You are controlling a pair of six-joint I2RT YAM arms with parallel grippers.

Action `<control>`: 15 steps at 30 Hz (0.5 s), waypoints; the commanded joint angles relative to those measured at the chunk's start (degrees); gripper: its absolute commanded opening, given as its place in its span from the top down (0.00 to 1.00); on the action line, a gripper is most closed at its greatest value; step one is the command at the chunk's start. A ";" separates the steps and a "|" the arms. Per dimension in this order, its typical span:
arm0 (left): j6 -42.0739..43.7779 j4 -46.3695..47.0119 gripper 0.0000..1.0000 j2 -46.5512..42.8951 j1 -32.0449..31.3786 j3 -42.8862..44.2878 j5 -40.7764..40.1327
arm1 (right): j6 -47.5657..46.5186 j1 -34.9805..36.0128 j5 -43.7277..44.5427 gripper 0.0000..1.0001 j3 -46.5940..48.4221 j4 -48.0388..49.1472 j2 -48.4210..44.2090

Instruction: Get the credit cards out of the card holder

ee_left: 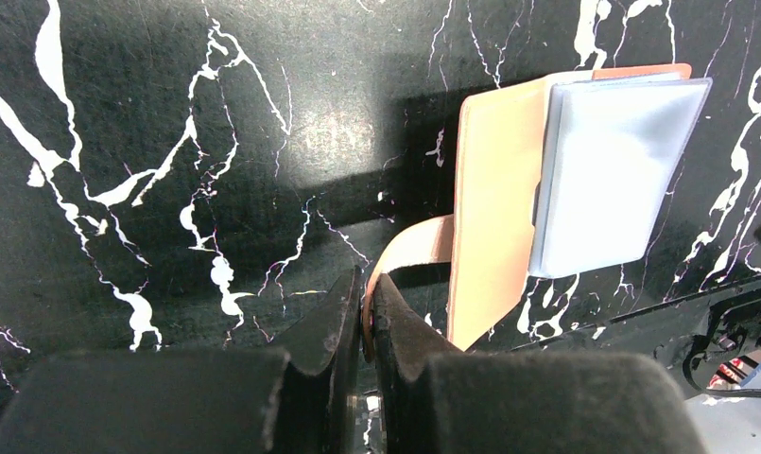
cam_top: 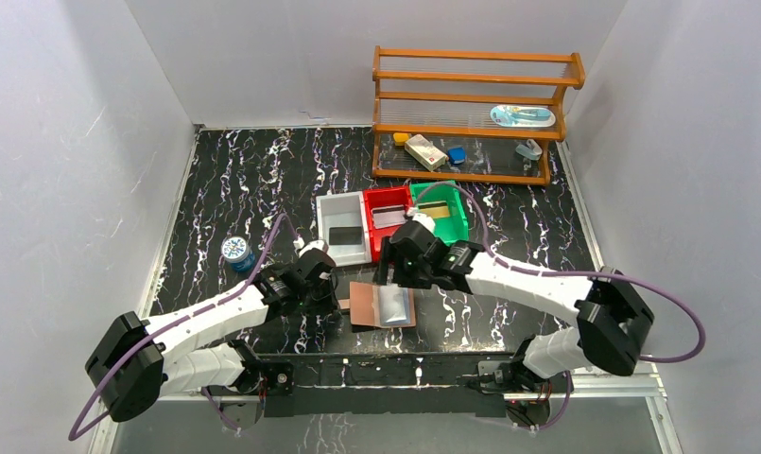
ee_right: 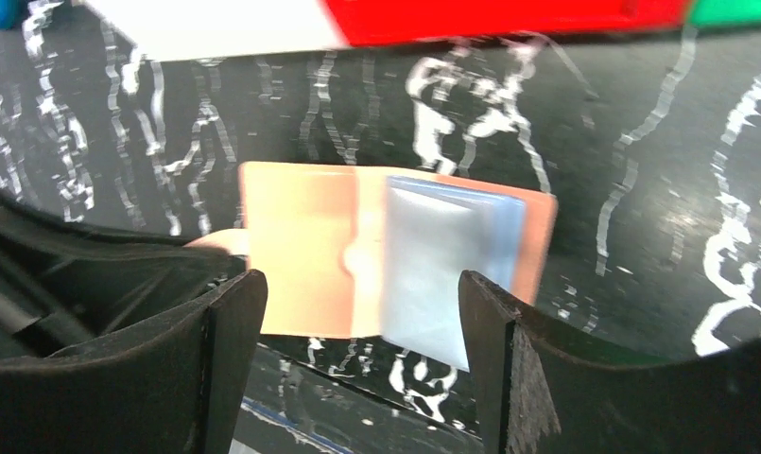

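The card holder (cam_top: pixel 367 305) lies open on the black marble table near the front edge, tan leather (ee_left: pixel 494 218) on the left half. Its right half carries a pale blue-white pocket stack (ee_left: pixel 608 170) (ee_right: pixel 442 260); I cannot tell the credit cards apart from the lining there. The left gripper (ee_left: pixel 367 284) (cam_top: pixel 327 288) is shut on the holder's small strap tab (ee_left: pixel 414 244) at its left side. The right gripper (ee_right: pixel 362 279) (cam_top: pixel 392 272) hovers over the holder, open, its fingers (ee_right: pixel 230 331) straddling it with nothing between them.
Behind the holder stand a white bin (cam_top: pixel 325 227), a red bin (cam_top: pixel 386 192) and a green bin (cam_top: pixel 461 213), each with a flat item inside. A wooden rack (cam_top: pixel 471 113) with small items stands at the back. A blue tin (cam_top: pixel 236 252) sits to the left.
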 commanded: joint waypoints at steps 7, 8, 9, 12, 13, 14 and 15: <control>2.02 -0.60 1.00 -0.07 -0.11 1.36 2.12 | 6.49 -5.07 -8.38 0.20 -10.81 7.24 -3.47; 2.02 -0.65 1.00 0.03 -0.11 1.43 2.18 | 6.56 -5.03 -8.80 0.21 -10.51 7.27 -2.84; 1.94 -0.69 1.00 0.05 -0.11 1.38 2.28 | 6.53 -5.02 -9.16 0.21 -10.17 7.14 -2.18; 1.81 -0.65 1.00 0.23 -0.09 1.37 2.46 | 6.32 -5.08 -9.65 0.22 -9.43 6.63 -0.74; 1.81 -0.62 1.00 0.29 -0.13 1.39 2.46 | 6.33 -5.03 -9.69 0.22 -9.42 6.63 -0.55; 1.81 -0.66 1.00 0.32 -0.08 1.32 2.53 | 6.27 -5.07 -9.69 0.23 -9.42 6.67 -0.54; 1.87 -0.66 1.00 0.37 -0.11 1.36 2.56 | 6.20 -5.03 -9.59 0.23 -9.42 6.68 -0.63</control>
